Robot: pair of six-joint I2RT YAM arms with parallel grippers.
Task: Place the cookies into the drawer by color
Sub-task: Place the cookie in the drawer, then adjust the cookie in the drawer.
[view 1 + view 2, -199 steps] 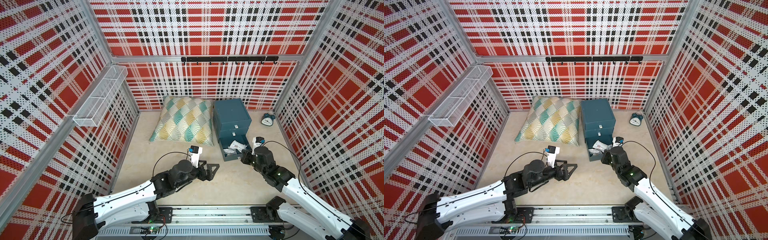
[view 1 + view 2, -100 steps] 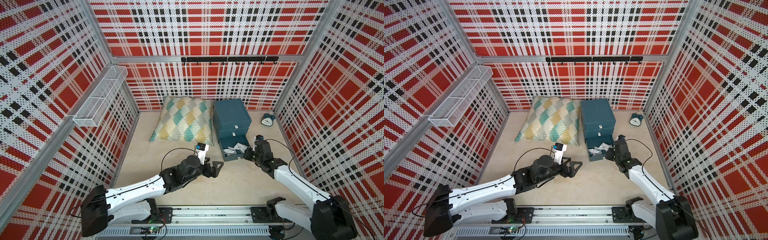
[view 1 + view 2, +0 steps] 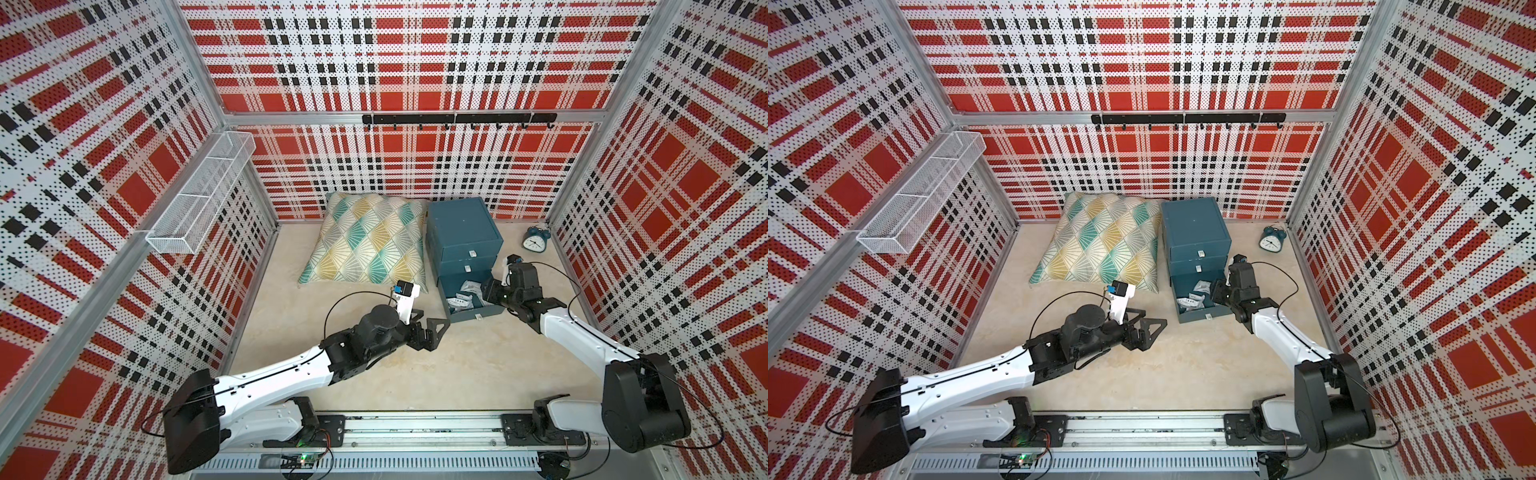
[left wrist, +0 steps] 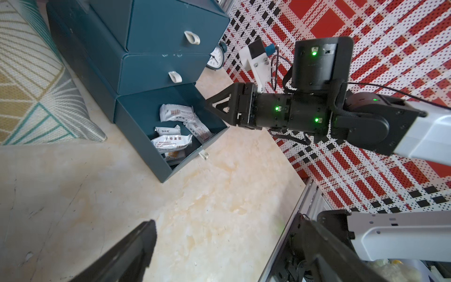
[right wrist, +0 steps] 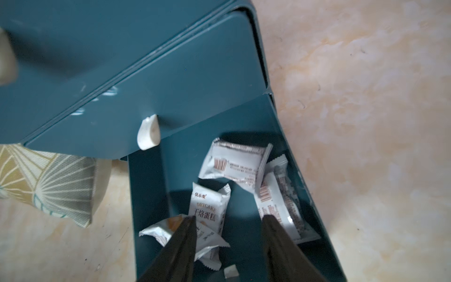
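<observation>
White cookies (image 5: 233, 166) lie in the pulled-out drawer (image 3: 478, 311) at one o'clock, right gripper (image 5: 228, 218) over them parted and empty, left gripper (image 3: 434, 334) open; risk: a finger (image 5: 184, 236) close against one may drag it out.

White cookies (image 5: 234, 166), teal-blue drawer (image 5: 185, 80) (walls (image 3: 415, 62) red-black plaid).

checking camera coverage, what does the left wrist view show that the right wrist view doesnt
Left wrist only: the clock and the right arm seen from outside. Right wrist only: both right jaws, apart, above the cookies. Both: the open bottom drawer holding white cookies, the middle handle, the cushion.
</observation>
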